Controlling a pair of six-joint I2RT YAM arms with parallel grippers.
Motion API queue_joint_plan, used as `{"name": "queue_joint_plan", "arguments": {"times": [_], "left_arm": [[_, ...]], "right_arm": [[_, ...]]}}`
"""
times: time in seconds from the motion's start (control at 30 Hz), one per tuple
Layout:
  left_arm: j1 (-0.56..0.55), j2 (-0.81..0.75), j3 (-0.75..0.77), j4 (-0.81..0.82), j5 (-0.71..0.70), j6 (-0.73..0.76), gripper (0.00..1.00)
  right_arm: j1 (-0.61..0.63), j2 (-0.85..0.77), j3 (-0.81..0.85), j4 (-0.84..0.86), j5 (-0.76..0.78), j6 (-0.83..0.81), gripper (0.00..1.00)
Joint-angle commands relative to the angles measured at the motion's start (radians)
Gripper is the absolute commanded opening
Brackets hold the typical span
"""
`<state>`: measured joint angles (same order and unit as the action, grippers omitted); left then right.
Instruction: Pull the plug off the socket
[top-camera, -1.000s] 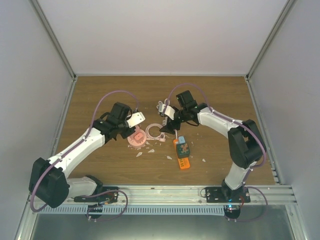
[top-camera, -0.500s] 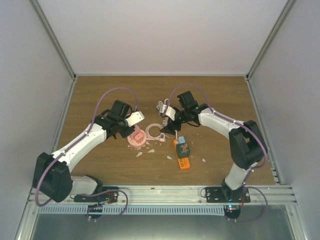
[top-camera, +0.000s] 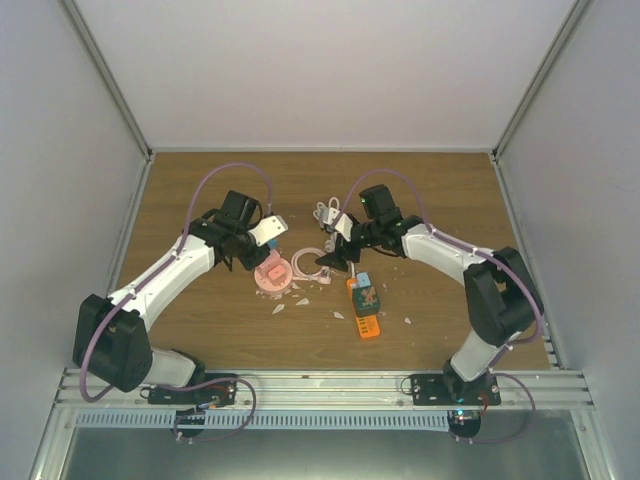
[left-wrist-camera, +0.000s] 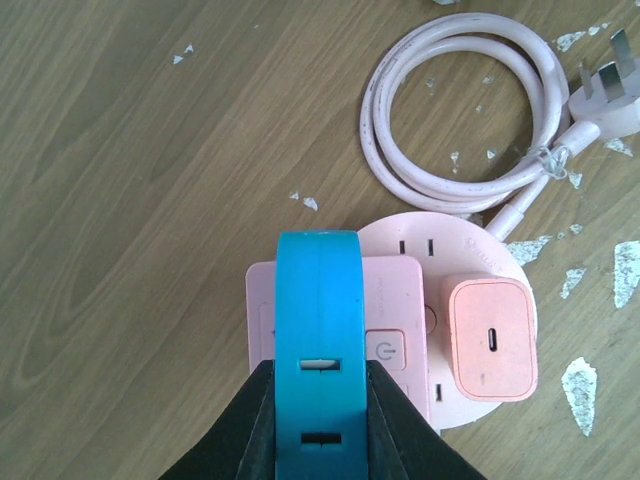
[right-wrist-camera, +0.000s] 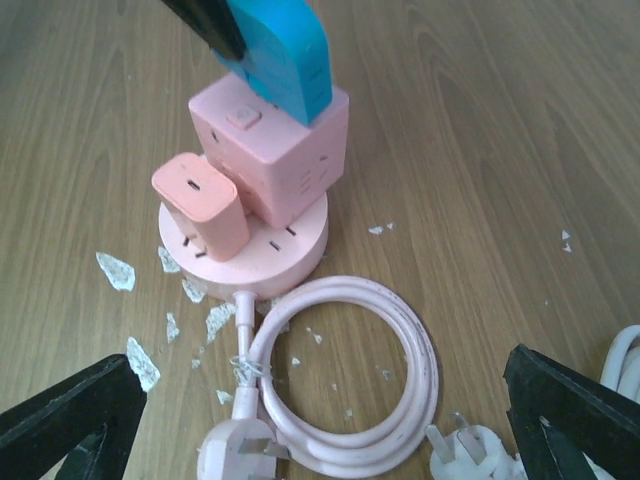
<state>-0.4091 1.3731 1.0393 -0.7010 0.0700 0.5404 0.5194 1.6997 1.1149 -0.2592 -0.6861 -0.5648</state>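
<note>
— Logging the plug (left-wrist-camera: 490, 345): pink, blocky, seated upright in the round base of the socket (left-wrist-camera: 440, 235), just beside the raised cube (left-wrist-camera: 395, 300). Showing as a darker pink block in the top view, so separable there.

— Noted. Entering the left gripper (left-wrist-camera: 318, 260): black fingers closed on a blue block, set over the top of the cube. Cannot confirm contact with the cube. Cut off by the lower edge of its own wrist view and covering part of the cube's face.

— Entering the right gripper (right-wrist-camera: 320, 430): black fingertips (right-wrist-camera: 70, 425) spread wide, showing only at the bottom corners, well clear of the plug and framing the coiled cord (right-wrist-camera: 340, 370).

— Adding the wall plug (right-wrist-camera: 235, 450) at the cord's end, lying on the wooden table (right-wrist-camera: 480, 150). Adding a white plug (right-wrist-camera: 470, 450), mostly cropped by the frame edge.

— Closing with an orange power strip (top-camera: 365, 308) near the right gripper, markings too small to read, and pale flecks (right-wrist-camera: 115, 270) scattered around the socket's base.
</note>
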Motion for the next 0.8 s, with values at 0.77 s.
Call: {"name": "queue_joint_plan", "arguments": {"times": [0.77], "left_arm": [[0.082,0.016,-0.048,0.022,0.149,-0.502,0.0]], "right_arm": [[0.293,0.087,-0.104,0.568,0.25,0.49,0.99]]}}
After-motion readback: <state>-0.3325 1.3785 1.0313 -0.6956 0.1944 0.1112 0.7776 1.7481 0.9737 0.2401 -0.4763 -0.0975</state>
